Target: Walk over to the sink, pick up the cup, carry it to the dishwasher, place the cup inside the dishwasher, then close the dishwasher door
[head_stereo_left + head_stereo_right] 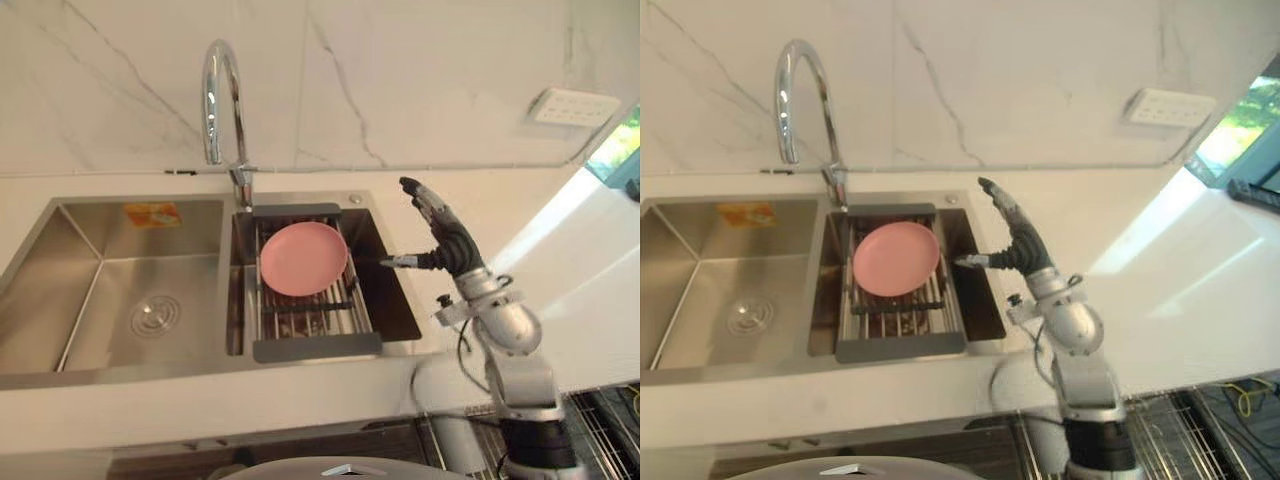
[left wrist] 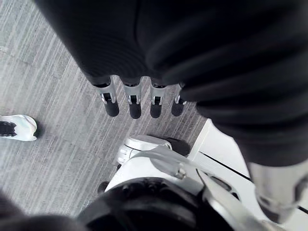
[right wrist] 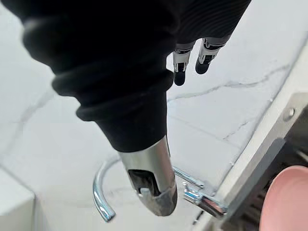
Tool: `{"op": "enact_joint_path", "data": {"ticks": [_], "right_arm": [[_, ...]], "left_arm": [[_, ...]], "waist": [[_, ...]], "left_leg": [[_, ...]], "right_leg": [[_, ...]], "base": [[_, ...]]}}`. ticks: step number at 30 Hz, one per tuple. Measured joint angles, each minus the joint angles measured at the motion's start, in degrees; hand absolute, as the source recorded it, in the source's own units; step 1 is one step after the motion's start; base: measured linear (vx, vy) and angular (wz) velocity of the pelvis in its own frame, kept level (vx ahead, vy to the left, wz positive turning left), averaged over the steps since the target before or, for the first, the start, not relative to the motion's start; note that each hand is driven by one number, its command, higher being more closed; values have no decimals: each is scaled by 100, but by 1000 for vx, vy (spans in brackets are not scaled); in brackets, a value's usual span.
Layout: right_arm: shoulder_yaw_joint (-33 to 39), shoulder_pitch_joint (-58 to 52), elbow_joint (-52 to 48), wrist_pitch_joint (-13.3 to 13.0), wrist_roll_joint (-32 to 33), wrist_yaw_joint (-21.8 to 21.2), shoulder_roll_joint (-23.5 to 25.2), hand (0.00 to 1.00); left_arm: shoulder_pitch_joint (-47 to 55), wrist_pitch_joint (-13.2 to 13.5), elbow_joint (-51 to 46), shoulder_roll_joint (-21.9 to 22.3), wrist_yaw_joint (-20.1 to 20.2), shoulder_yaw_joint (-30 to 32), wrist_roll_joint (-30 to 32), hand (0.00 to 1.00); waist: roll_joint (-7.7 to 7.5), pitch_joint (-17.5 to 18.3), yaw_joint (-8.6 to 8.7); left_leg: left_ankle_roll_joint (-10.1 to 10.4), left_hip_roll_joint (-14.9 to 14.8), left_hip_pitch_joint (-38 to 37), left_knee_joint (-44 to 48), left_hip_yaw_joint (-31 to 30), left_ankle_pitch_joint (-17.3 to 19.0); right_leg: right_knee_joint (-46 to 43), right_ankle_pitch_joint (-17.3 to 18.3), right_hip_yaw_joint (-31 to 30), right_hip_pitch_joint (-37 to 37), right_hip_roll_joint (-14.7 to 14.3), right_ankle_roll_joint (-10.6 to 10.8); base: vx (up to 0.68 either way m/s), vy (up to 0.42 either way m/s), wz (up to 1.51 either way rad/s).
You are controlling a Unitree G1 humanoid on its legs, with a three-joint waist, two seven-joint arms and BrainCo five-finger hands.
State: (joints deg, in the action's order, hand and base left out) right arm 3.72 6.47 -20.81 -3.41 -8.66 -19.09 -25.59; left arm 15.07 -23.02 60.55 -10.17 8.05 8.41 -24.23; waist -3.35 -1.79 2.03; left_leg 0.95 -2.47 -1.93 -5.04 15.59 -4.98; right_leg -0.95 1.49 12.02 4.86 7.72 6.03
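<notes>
Okay, counter (image 1: 520, 230): white worktop, bright band of sunlight across its right part.
Wall (image 1: 400, 80): white marble-look panel with grey veins, behind the counter; white socket plate (image 1: 573, 106) on it at upper right.
Window (image 1: 622, 150): sliver at the far right edge, green outside.
Sink (image 1: 40, 260): steel, two bowls set into the counter; round drain (image 1: 155, 315) in the left bowl, orange sticker (image 1: 152, 213) on its back wall.
Tap (image 1: 222, 100): chrome arched spout, at the back between the bowls.
Rack (image 1: 315, 347): grey-framed wire drainer spanning the right bowl.
Plate (image 1: 303, 258): pink, lying on the rack.
Cup: cannot tell where it is; neither hand holds anything.
Right hand (image 1: 452, 245): raised over the counter just right of the sink, fingers straight and apart, thumb pointing toward the rack, touching nothing.
Left hand (image 2: 111, 101): hanging low, fingers straight side by side, pointing at the floor.
Floor (image 2: 48, 72): grey, finely ribbed; a person's white shoe (image 2: 17, 127) on it.
</notes>
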Motion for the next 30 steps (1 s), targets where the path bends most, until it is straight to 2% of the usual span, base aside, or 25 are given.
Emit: {"op": "enact_joint_path", "data": {"ticks": [3,7,14,19,26,30], "right_arm": [[-314,475,-24,-18,-562,-401,-409,0],[-664,732,-24,-100,-1084,-720,-479,0],[-1311,1036,104,-602,-2129,-1051,-487,0],[-1728,1122,505,-671,-2935,-1085,-648,0],[-1857,1209,852,-493,-3614,-1063,-651,0],[-1934,1209,1023,-477,-3918,-766,-627,0]], "left_arm": [[1,-91,46,-40,22,-1,1,0],[13,-141,44,-66,24,-12,3,0],[17,-186,51,-179,100,-226,28,0],[4,-206,45,-196,103,-230,29,0],[-23,-219,63,-195,101,-237,26,0],[-34,-213,74,-199,96,-237,27,0]], "waist": [[5,50,-4],[-16,135,-15],[-110,198,-117],[-133,216,-162],[-125,215,-193],[-100,199,-212]], "left_leg": [[27,-42,33,0,-57,-69],[13,-46,193,0,-144,-145],[10,-42,247,0,-149,-151],[5,-38,295,0,-221,-167],[5,-41,310,0,-257,-184],[10,-27,318,0,-286,-184]], "right_leg": [[29,29,148,-4,-21,-55],[51,8,285,-96,-22,-55],[161,-99,320,-92,-22,-74],[180,-107,422,-88,-23,-70],[182,-108,447,-88,-34,-72],[194,-104,478,-72,-35,-66]], "base": [[-73,-8,7],[-38,5,12],[0,0,0],[16,1,8],[3,-1,2],[2,4,3]]}}
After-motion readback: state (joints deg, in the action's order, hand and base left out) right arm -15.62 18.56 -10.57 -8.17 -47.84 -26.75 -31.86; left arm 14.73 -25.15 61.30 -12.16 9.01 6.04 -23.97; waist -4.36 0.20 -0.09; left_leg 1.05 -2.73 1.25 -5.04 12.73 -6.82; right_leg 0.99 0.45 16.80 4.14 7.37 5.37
